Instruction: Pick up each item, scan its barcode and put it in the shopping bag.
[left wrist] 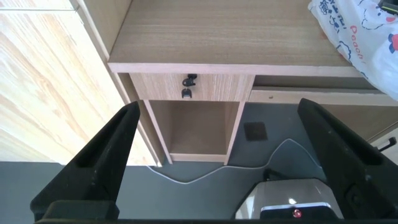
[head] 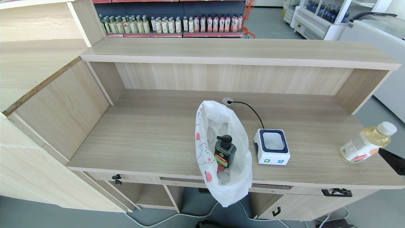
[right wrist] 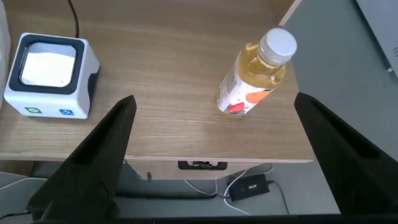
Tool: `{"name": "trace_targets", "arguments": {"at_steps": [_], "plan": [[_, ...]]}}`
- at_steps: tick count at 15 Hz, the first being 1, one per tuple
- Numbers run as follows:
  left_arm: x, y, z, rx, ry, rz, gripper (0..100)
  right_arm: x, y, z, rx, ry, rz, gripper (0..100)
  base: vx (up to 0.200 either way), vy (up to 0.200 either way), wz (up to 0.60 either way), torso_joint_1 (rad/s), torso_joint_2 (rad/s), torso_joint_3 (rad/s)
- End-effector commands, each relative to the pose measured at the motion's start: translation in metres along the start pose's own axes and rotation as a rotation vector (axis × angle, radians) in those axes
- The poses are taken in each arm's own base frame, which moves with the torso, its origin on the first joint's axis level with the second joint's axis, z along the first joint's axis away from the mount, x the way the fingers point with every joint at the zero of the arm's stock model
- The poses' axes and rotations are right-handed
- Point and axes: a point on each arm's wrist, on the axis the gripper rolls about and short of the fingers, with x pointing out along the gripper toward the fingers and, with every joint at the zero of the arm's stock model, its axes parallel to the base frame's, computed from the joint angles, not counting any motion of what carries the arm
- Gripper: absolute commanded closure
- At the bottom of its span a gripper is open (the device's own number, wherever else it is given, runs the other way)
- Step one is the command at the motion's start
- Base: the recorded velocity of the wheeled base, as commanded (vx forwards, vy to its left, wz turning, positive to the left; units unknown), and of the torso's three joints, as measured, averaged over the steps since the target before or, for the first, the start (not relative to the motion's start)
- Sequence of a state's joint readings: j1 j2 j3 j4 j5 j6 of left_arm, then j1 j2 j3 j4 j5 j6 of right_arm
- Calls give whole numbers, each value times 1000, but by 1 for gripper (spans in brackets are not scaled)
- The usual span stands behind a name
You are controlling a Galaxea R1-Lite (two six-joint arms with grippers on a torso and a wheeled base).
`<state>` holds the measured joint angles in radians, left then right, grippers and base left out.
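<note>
From head: looks steeply down over whole counter point(head: 152, 136). From left wrist: faces its front edge from above. From right wrist: close above scanner point(right wrist: 50, 74) and bottle point(right wrist: 254, 78), shared with head view.

The left gripper point(left wrist: 221, 171) hangs in front of the surface point(head: 148, 133), out from the left part of its front edge and above its level. Its two black fingers point(left wrist: 93, 168) are spread wide with nothing between them. The right gripper point(right wrist: 217, 168) sits higher, off the front right corner (one dark finger point(head: 393, 161) juts in by the right edge), its fingers likewise wide apart and empty.
</note>
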<state>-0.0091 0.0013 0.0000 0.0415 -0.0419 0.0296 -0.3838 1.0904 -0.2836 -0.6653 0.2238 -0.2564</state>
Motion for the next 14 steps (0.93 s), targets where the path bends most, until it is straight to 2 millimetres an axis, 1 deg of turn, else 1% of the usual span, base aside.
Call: {"name": "trace_targets", "arguments": {"at_steps": [1, 9, 11, 14], "plan": [[0, 0, 0, 1, 0, 0, 0, -5, 1, 1, -2, -7, -9, 0, 0, -200, 0, 7, 2, 7], [0, 0, 0, 1, 0, 0, 0, -10, 3, -5, 9, 11, -28, 0, 0, -200, 0, 2, 2, 5], [0, 0, 0, 1, 0, 0, 0, -9, 3, -5, 9, 14, -21, 0, -200, -200, 0, 0, 0, 5], [0, 0, 0, 0, 0, 0, 0, -12, 6, -13, 15, 38, -17, 0, -200, -200, 0, 12, 6, -2]]}}
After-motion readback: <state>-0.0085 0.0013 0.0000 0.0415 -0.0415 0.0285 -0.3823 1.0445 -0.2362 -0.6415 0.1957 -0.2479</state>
